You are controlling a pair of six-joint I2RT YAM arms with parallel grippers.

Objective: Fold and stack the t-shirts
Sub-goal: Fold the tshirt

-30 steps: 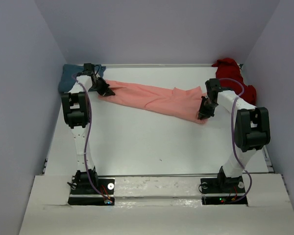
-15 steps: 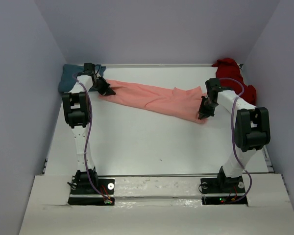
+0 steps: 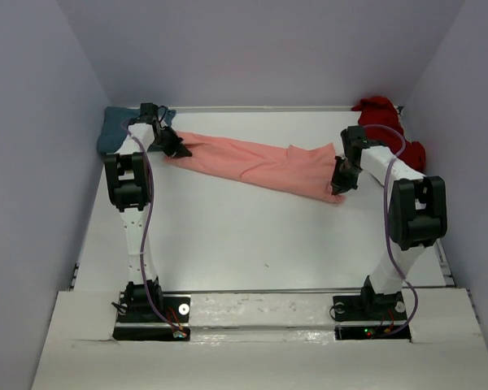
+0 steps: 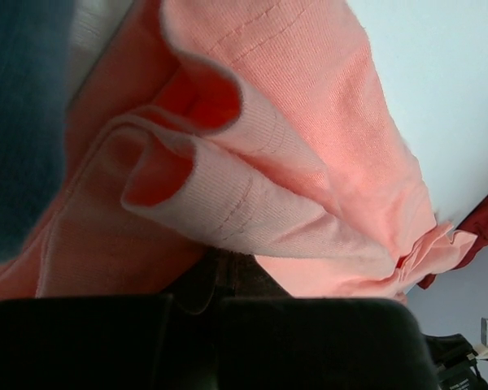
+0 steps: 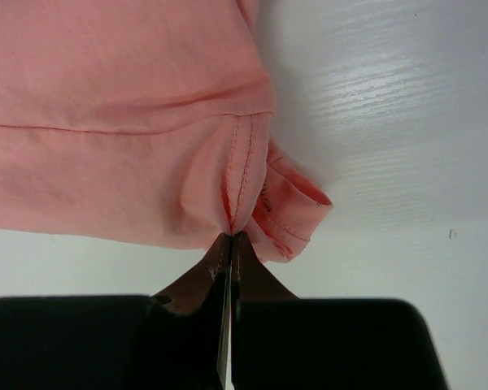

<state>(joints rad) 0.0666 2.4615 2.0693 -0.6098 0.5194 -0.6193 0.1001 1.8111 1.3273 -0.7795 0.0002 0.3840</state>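
Pinching opposite ends of soft salmon-pink cotton t-shirt (image 3: 256,162) with left gripper (image 3: 179,150) and right gripper (image 5: 230,237); best drawn taut before laying flat.

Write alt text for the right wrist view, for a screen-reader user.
The right gripper, shut, pinches a stitched hem fold at the edge of the salmon-pink t-shirt. The shirt fills the upper left of the view, and the white table shows to the right and below.
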